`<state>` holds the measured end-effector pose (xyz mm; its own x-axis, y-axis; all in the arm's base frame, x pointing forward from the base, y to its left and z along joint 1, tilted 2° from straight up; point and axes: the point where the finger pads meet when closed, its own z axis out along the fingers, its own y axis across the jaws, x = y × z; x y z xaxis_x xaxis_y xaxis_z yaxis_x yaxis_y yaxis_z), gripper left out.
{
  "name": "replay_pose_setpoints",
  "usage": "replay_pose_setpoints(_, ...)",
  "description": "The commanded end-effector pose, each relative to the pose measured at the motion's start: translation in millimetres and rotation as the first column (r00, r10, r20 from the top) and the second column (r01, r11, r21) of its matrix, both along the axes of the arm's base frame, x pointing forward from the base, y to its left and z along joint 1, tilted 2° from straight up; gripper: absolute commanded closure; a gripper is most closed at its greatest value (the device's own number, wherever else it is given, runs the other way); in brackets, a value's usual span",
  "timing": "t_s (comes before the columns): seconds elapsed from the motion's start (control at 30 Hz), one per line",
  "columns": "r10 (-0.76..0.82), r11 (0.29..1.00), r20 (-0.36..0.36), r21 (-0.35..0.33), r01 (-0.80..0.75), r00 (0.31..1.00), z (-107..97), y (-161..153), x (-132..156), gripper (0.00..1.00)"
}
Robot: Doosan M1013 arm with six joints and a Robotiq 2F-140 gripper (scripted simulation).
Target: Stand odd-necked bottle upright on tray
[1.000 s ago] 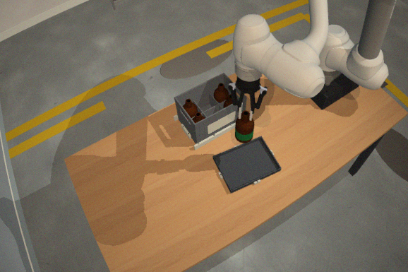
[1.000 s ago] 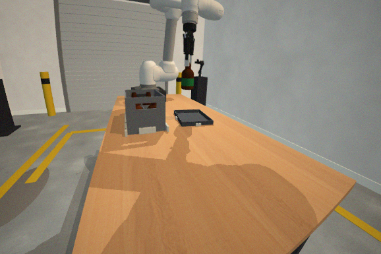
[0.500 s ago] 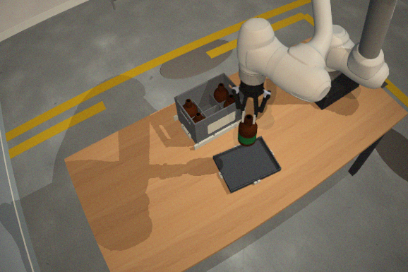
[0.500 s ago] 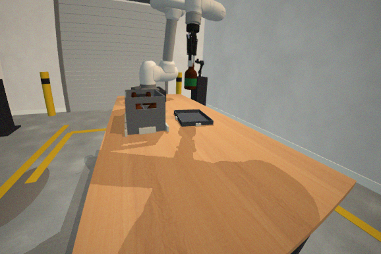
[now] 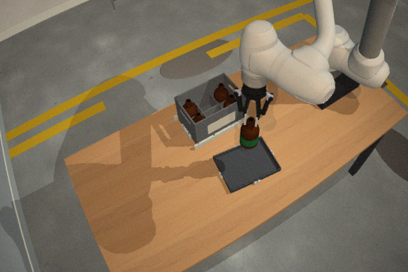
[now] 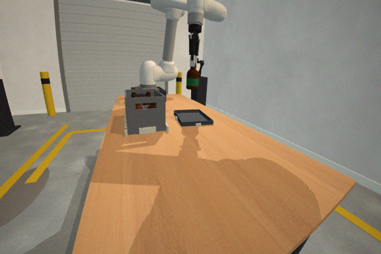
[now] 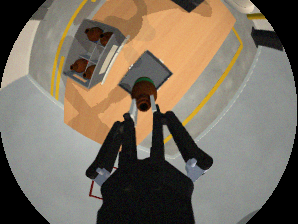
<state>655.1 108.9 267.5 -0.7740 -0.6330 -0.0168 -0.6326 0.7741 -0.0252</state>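
My gripper (image 5: 250, 120) (image 6: 192, 63) (image 7: 143, 102) is shut on the neck of a brown bottle (image 5: 250, 131) (image 6: 192, 81) (image 7: 144, 91) with a green band. The bottle hangs upright in the air above the dark tray (image 5: 247, 168) (image 6: 194, 117) (image 7: 150, 64), clear of it in the exterior view. The tray lies level on the table. The grey crate (image 5: 200, 133) (image 6: 145, 120) stands beside the tray. Brown bottles stand in it: two at one end (image 5: 190, 109) (image 7: 78, 65), two at the other (image 5: 221, 94) (image 7: 93, 34). Their lower parts are hidden by the crate walls. Neck thicknesses are too small to compare.
The crate has inner dividers and raised walls. Pale brackets (image 5: 214, 136) (image 6: 147, 130) line its base, and small pale clips (image 5: 257, 181) (image 6: 198, 124) sit at the tray's edges. The wooden table (image 5: 176, 213) (image 6: 214, 179) carries both. The arm's base stands at its far end.
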Motion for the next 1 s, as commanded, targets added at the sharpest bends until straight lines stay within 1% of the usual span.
replay_pose_setpoints(0.0,-0.003,1.000,-0.001,-0.004,0.003,1.000,0.8,2.7,1.1,1.00)
replay_pose_setpoints(0.97,-0.003,1.000,-0.001,-0.004,0.003,1.000,0.7,8.7,1.7,1.00)
